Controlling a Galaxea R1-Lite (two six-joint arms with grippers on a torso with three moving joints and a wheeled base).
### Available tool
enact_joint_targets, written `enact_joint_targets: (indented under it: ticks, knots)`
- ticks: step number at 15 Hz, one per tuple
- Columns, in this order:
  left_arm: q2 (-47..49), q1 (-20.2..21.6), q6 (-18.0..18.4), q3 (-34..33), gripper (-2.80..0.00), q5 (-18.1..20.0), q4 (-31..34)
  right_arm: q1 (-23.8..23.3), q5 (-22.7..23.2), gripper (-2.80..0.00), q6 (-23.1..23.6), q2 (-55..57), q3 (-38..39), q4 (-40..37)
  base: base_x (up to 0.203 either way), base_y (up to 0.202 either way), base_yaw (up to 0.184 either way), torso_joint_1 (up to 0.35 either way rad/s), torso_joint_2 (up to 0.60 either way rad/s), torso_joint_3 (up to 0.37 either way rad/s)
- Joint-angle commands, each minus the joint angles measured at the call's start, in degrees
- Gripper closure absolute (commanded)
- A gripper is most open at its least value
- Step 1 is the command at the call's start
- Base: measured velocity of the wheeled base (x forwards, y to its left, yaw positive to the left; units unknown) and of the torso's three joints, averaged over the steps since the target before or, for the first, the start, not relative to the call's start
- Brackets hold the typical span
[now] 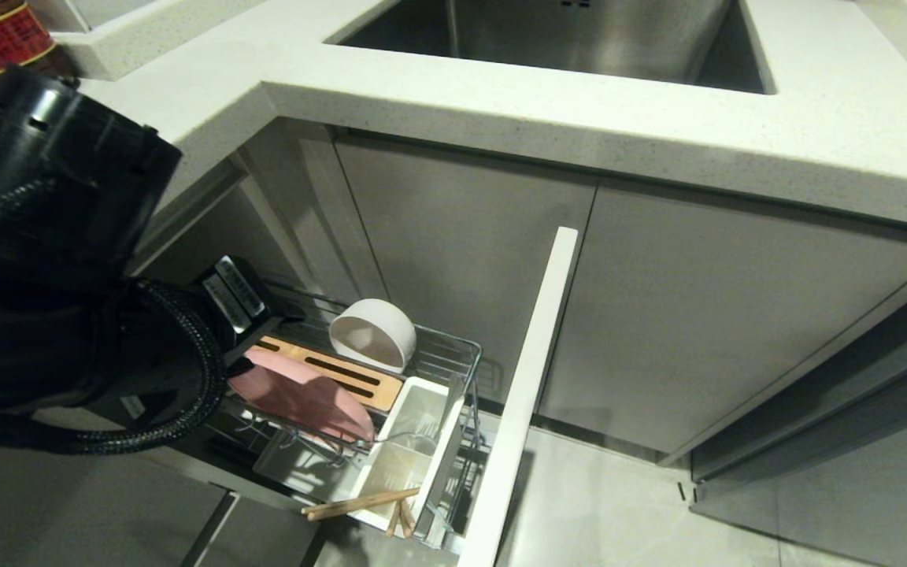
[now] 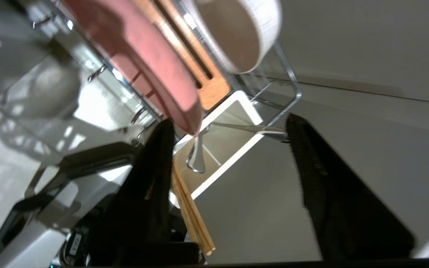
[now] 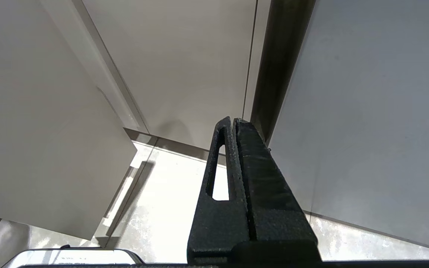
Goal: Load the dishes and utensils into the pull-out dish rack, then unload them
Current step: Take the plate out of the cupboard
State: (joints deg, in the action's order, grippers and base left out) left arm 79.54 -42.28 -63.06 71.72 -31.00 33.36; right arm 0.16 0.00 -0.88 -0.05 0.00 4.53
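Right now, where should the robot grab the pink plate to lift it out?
Probably its upper rim. The pink plate stands on edge in the dish rack wires, so the open left gripper should come from above, one finger on each face.

plates: one pink plate (image 1: 308, 394) | bowls: one bowl (image 1: 373, 334) | forks: one fork (image 2: 250, 129) | chopsticks (image 1: 359, 502): two | racks: one dish rack (image 1: 461, 354)

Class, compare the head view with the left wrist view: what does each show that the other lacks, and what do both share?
Only the head view shows the steel sink, the countertop and the rack's white front panel. Only the left wrist view clearly shows the left gripper's jaws, open and empty, near the fork. Both show the pink plate, the bowl, the chopsticks, the wooden strip and the white caddy.
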Motion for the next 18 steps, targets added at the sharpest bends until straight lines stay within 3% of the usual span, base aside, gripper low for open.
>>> enact_joint_targets:
  ticks: [1, 8, 18]
  knots:
    - [2.2, 0.4, -2.5, -1.7, -2.8, -0.2, 0.3, 0.0, 0.0, 0.0, 0.0, 0.0, 1.5, 0.0, 0.0, 0.0, 0.0, 0.0, 0.0, 0.0]
    - [7.7, 4.4, -6.4, -4.7, -2.8, -0.4, -1.7, 0.0, 0.0, 0.0, -0.1, 0.0, 1.6, 0.0, 0.0, 0.0, 0.0, 0.0, 0.0, 0.0]
    - [15.6, 9.6, -6.1, -4.6, -2.8, -0.9, -7.5, 0.0, 0.0, 0.0, 0.0, 0.0, 1.5, 0.0, 0.0, 0.0, 0.0, 0.0, 0.0, 0.0]
